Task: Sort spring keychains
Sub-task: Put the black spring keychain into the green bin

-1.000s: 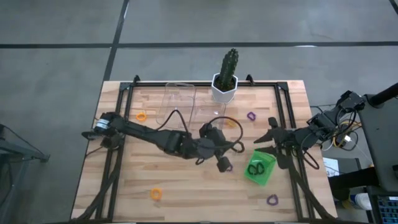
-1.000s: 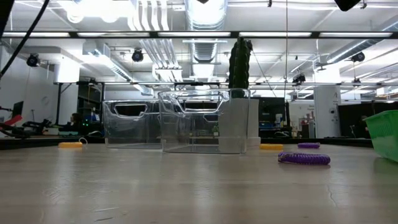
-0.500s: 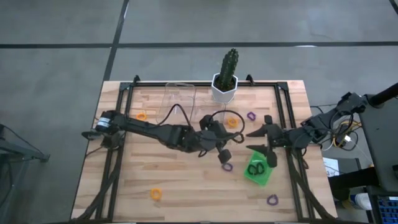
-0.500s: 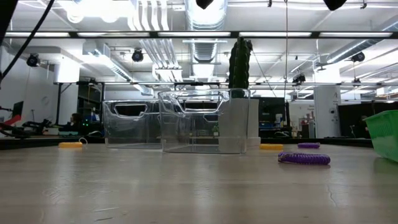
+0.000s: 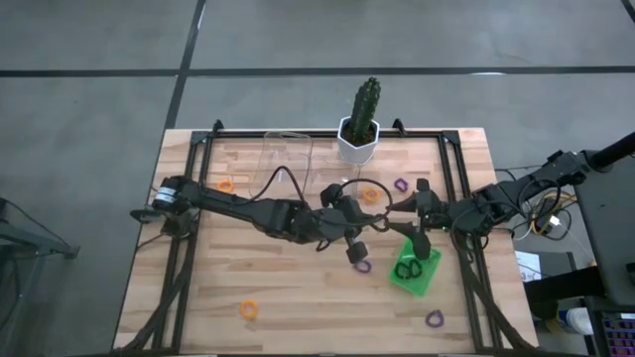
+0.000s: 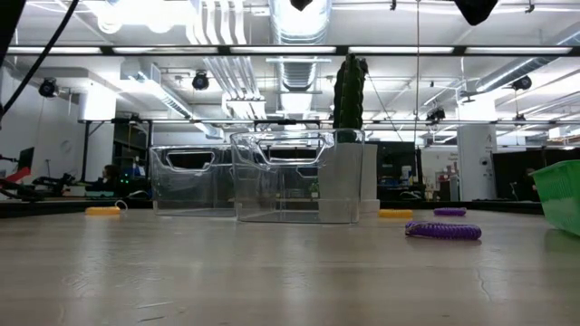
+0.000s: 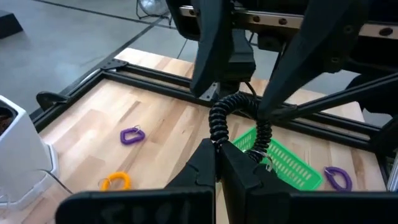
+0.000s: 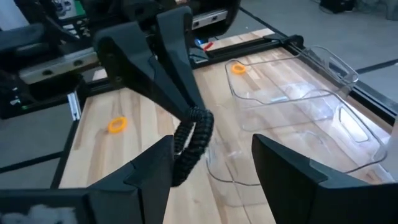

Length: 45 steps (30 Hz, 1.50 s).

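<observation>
wooden table (image 5: 198,288) carrying the sorting | green square tray (image 5: 422,280) waiting near right edge for black coils | left gripper (image 7: 217,149) pinching black coiled spring keychain (image 7: 239,124) mid-table for handover | right gripper (image 8: 211,158) gaping wide around it

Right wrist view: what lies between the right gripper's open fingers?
A black coiled spring keychain, pinched by the shut left gripper, sits between the right gripper's fingers; left wrist view agrees.

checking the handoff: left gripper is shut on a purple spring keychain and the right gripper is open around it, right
Not quite: the spring keychain in the shut left gripper is black, not purple, as the left wrist view shows. The right gripper does stand open around it.
</observation>
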Tool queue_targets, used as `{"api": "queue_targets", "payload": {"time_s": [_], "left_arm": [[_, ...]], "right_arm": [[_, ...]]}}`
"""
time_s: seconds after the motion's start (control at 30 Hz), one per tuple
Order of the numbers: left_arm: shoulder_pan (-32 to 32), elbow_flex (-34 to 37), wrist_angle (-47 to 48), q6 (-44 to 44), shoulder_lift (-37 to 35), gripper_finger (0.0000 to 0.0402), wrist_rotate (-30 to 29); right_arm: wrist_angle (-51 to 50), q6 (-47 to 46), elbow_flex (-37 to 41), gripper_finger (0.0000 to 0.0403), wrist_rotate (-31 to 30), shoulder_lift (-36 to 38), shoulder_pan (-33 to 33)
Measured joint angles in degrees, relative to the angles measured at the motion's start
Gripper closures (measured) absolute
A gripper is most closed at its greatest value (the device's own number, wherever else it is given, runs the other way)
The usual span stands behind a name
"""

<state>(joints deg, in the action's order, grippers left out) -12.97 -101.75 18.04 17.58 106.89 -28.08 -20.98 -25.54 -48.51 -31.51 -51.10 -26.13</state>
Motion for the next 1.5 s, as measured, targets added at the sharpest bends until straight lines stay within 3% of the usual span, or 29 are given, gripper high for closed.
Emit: {"api": "queue_targets", "payload": {"time_s": [0.23, 0.4, 0.83, 1.5], "left_arm": [[0.0, 0.0, 0.0, -0.58, 0.0, 0.0397, 0.12], [0.02, 0.02, -0.04, -1.13, 0.0, 0.0397, 0.18], [0.0, 0.76, 0.07, -1.13, 0.02, 0.0392, 1.69], [0.02, 0.76, 0.0, -0.93, 0.02, 0.0369, -0.08]], "right_arm": [[1.03, -1.51, 0.0, 0.0194, 0.44, -1.9, -0.02], [2.52, -1.57, 0.0, 0.0219, 0.47, -4.54, -0.07], [3.64, -0.55, 0.0, 0.0382, 0.42, -5.86, -0.07], [3.22, -0.35, 0.0, 0.0384, 0.42, -5.59, -0.09]]}}
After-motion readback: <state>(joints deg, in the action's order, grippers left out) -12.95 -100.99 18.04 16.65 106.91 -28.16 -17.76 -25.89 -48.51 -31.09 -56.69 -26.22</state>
